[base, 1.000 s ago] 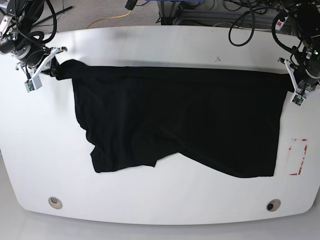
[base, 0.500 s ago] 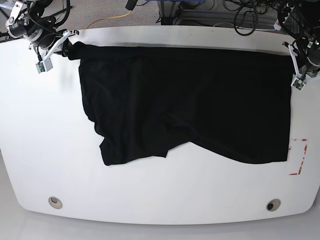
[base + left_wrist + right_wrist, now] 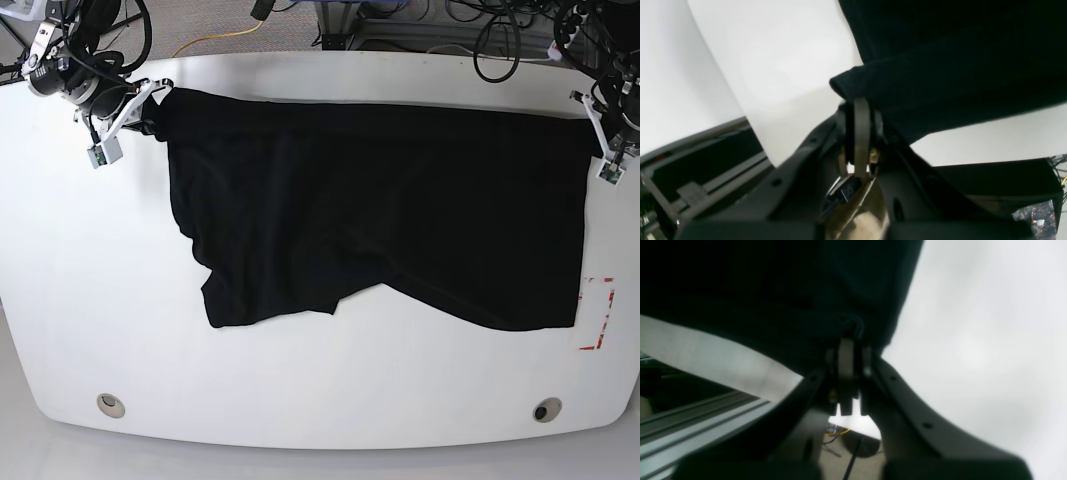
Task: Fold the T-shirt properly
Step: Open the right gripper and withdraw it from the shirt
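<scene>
Black cloth is pinched between the closed fingers of both grippers. At the left gripper (image 3: 855, 108), the fingers are narrow, shut on a corner of the T-shirt (image 3: 380, 210); a rounded lip of fabric projects past the tips in the left wrist view. At the right gripper (image 3: 850, 351), the fingers are likewise closed on the opposite upper corner, the cloth bunched into a curved fold at the tips. The exact thickness of cloth within either grip cannot be told.

Outward from the fingers, the upper edge of the T-shirt spans between the two grippers, nearly straight, with a slight slope in the base view. Below it the garment spreads over the white table (image 3: 300, 400). Its lower edge is irregular: one lobe hangs down on the right gripper's side, a broader one on the left gripper's side, with a notch between them. Only plain black fabric shows; no print is visible.

Further out, red markings (image 3: 604, 312) sit on the table near the edge of the cloth on the left gripper's side. Two round fittings, one toward the right arm's side (image 3: 110, 405) and one toward the left arm's side (image 3: 547, 410), are set near the table's near corners. Beyond the far edge runs a yellow cable (image 3: 215, 38).
</scene>
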Controlling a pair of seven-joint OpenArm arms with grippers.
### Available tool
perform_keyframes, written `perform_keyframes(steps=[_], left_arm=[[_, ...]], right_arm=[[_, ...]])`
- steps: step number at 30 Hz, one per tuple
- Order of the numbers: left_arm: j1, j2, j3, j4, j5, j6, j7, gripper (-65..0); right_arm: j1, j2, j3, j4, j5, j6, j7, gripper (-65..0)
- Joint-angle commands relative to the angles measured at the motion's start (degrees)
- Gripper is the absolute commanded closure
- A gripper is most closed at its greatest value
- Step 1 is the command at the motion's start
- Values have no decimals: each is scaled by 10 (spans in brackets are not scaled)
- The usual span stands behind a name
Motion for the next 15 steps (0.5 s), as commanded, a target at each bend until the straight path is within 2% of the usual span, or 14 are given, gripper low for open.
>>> perform_keyframes(steps=[1, 4, 7, 9, 11, 15], left_arm=[[1, -11, -14, 6, 29, 4, 3, 0], [2, -11, -18, 6, 36, 4, 3, 0], [8, -11, -20, 4, 36, 4, 3, 0], [8, -11, -20, 4, 36, 4, 2, 0], [8, -10, -20, 3, 36, 4, 2, 0], [8, -10, -20, 2, 36, 4, 2, 0]], right_arm=[[-2, -9, 4, 7, 8, 0, -3, -97], [-3, -21, 21, 7, 43, 12, -4, -258], [-2, -40, 60, -7, 108, 27, -19, -420], [7, -41, 77, -29, 133, 25, -29, -496], [22, -42, 81, -57, 136, 25, -30, -518], [44, -43, 79, -122, 126, 25, -30, -463]])
